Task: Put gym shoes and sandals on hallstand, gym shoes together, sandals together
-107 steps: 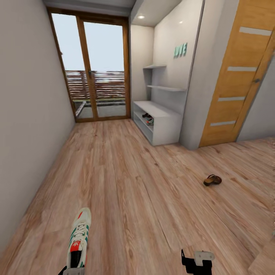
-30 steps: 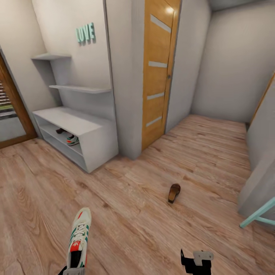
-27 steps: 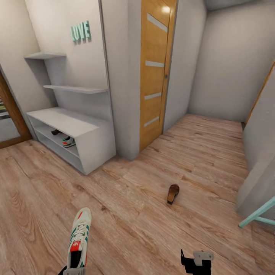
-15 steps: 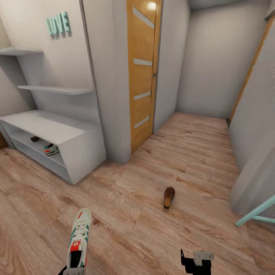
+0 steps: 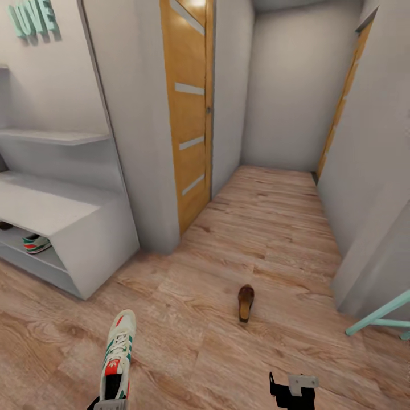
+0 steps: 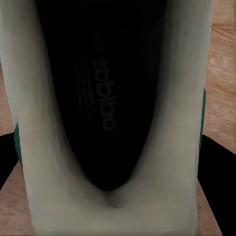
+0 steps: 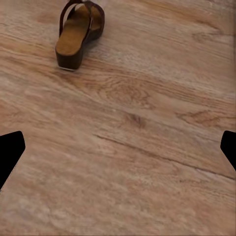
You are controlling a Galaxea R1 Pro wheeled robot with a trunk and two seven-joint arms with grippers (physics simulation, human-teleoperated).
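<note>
Our view has swung right since a moment ago: the hallstand (image 5: 85,239) slides to the left edge, and the lone sandal (image 5: 245,302) on the corridor floor (image 5: 273,228) now sits ahead. Our left hand (image 5: 108,405) grips a gym shoe (image 5: 118,359); our right hand (image 5: 293,393) hangs open, empty, seemingly next for that sandal.

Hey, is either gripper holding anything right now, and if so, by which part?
The left gripper holds a gym shoe by its heel end, toe pointing forward. The right gripper is open and holds nothing.
</note>
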